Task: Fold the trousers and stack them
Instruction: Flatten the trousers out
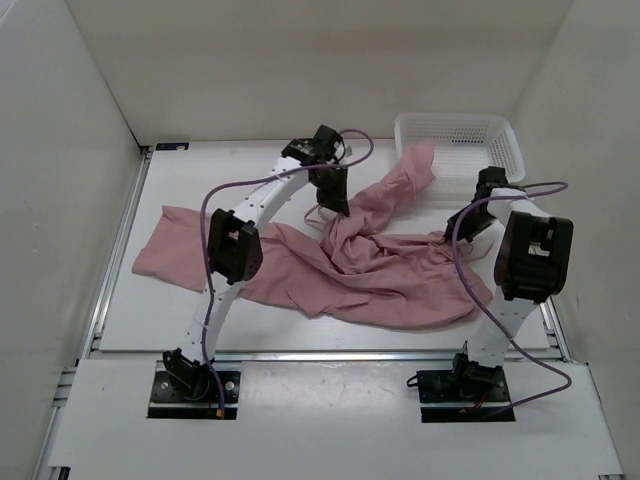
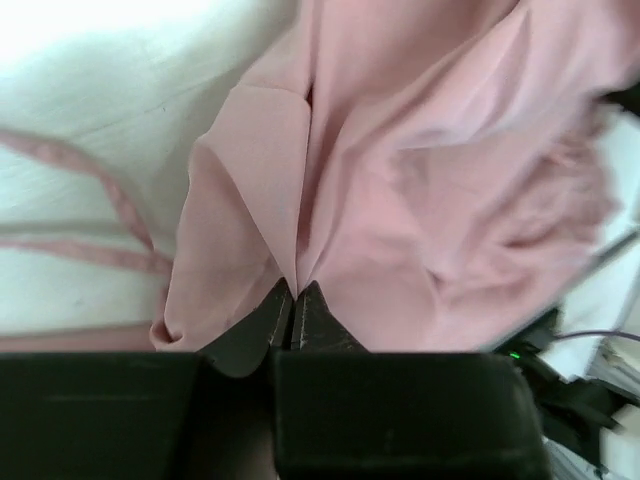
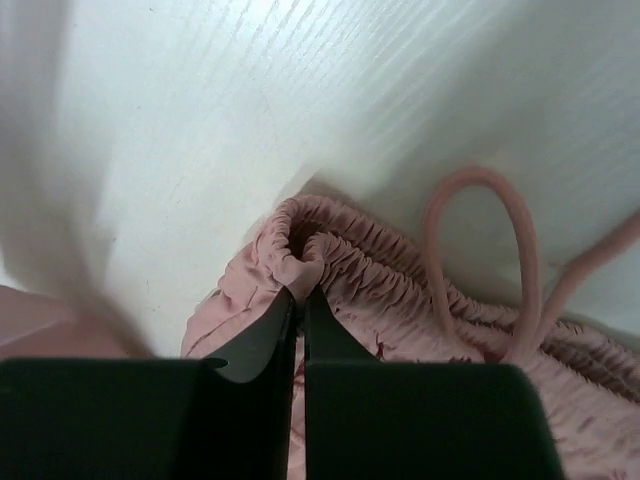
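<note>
Pale walls (image 1: 300,60) enclose a white tabletop (image 1: 200,315). Pink trousers (image 1: 345,270) lie crumpled left of the white basket (image 1: 470,135), one end touching it. Left tool (image 2: 292,298) clenches a fabric fold; right tool (image 3: 300,300) clenches the gathered waistband (image 3: 385,262).

plain white walls (image 1: 300,60), white table (image 1: 150,310)

The trousers (image 2: 420,200) blur at the left wrist view's right side. Their waistband (image 3: 400,290) runs off the right wrist view's right edge, seemingly bunched.
</note>
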`<state>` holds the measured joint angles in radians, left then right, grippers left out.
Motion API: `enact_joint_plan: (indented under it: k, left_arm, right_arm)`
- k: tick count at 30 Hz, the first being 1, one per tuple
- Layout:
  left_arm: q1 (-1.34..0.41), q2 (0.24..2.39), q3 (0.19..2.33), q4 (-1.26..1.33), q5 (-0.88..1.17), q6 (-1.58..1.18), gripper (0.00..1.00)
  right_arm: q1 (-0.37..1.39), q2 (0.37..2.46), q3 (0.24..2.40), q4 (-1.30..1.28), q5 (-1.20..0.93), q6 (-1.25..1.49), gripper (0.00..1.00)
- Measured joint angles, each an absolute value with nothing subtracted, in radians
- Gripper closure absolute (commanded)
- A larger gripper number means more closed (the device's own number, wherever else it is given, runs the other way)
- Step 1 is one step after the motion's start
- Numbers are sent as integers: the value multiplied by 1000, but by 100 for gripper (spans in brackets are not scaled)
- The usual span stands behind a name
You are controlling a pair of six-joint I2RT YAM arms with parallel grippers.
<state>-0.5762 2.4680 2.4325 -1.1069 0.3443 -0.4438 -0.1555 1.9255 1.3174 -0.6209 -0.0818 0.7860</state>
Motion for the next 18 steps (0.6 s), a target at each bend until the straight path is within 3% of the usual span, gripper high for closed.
enact_joint_plan:
  k: [6, 11, 12, 14, 15, 18]
  left_arm:
    - [-451, 2294, 2493, -1108, 406, -443, 89]
    - [-294, 1984, 2363, -1083, 391, -451, 89]
    - [-278, 1914, 2321, -1084, 381, -457, 77]
    - [-278, 1769, 2205, -1065, 338, -453, 11]
    - [-284, 1702, 2143, -1061, 311, -449, 0]
    - [-271, 1556, 1930, -1023, 249, -452, 0]
  right_arm:
    - [-155, 1709, 1269, -648, 15, 784, 100]
    - [-153, 1465, 1222, -653, 41, 775, 100]
    - [-149, 1428, 1203, -653, 23, 775, 100]
    - [-136, 1364, 1158, -656, 26, 764, 100]
    - [-141, 1343, 1133, -663, 44, 754, 100]
    - [-173, 1332, 1069, -691, 100, 731, 100]
